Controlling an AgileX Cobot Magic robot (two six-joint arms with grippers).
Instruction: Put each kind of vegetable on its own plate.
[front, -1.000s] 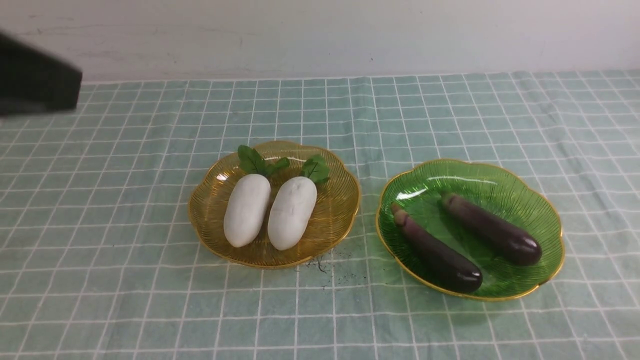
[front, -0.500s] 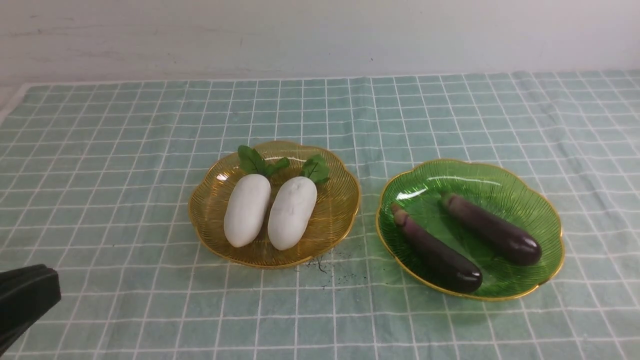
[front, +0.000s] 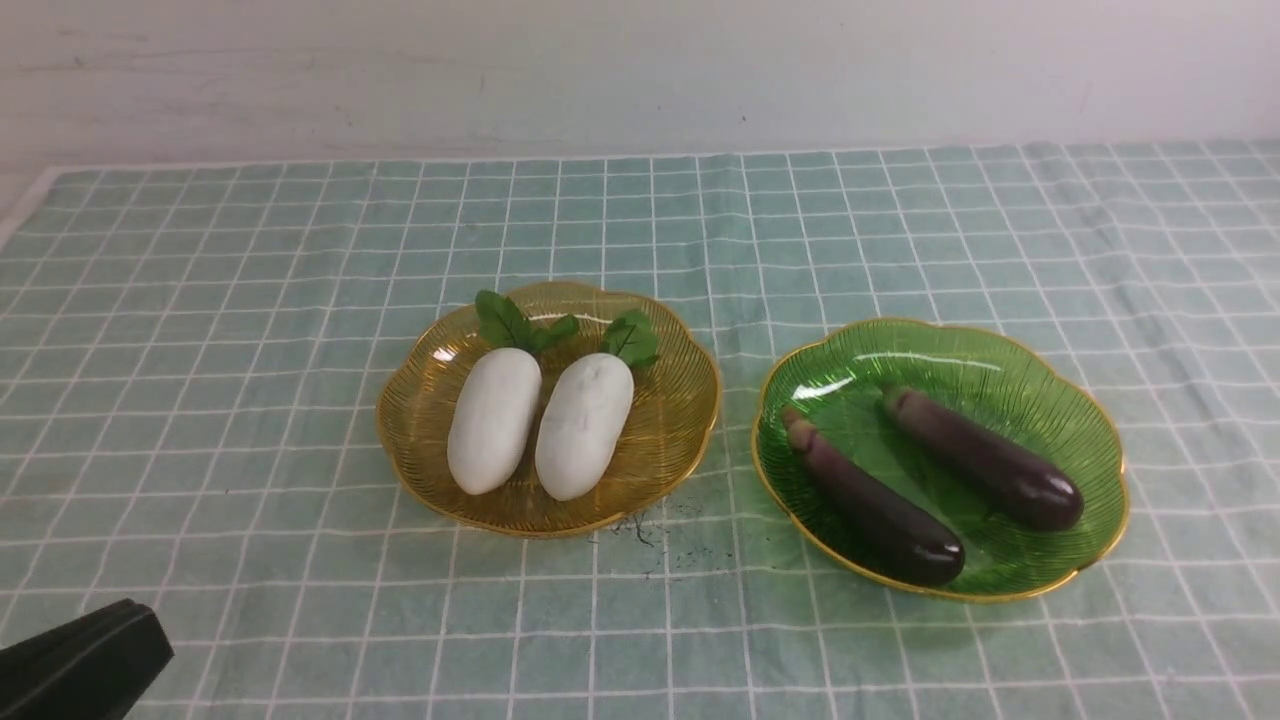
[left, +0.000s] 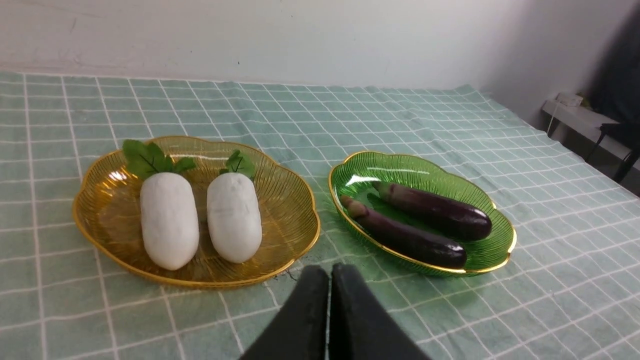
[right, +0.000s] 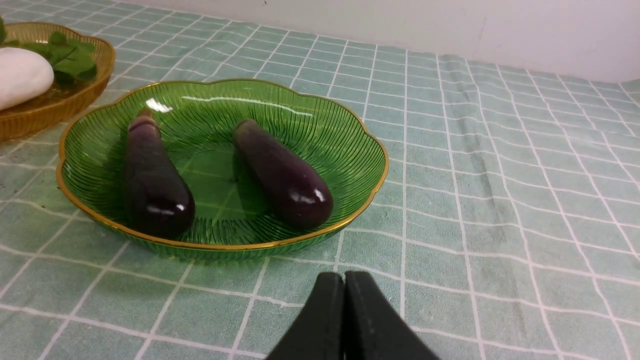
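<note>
Two white radishes (front: 493, 418) (front: 585, 424) with green tops lie side by side in the amber plate (front: 420, 400) at the centre. Two dark-purple eggplants (front: 875, 505) (front: 985, 460) lie in the green plate (front: 1080, 430) to its right. My left gripper (left: 329, 272) is shut and empty, back near the front left of the cloth; a part of it shows at the front view's lower left corner (front: 85, 665). My right gripper (right: 344, 279) is shut and empty, just short of the green plate (right: 350, 130). It is out of the front view.
A green checked cloth (front: 250, 250) covers the table up to a white wall. A small dark smudge (front: 640, 527) marks the cloth in front of the amber plate. A low stand (left: 590, 120) sits off the table's far right.
The left arm's dark part dropped from the upper left to the lower left corner of the front view. The plates and vegetables have not moved.
</note>
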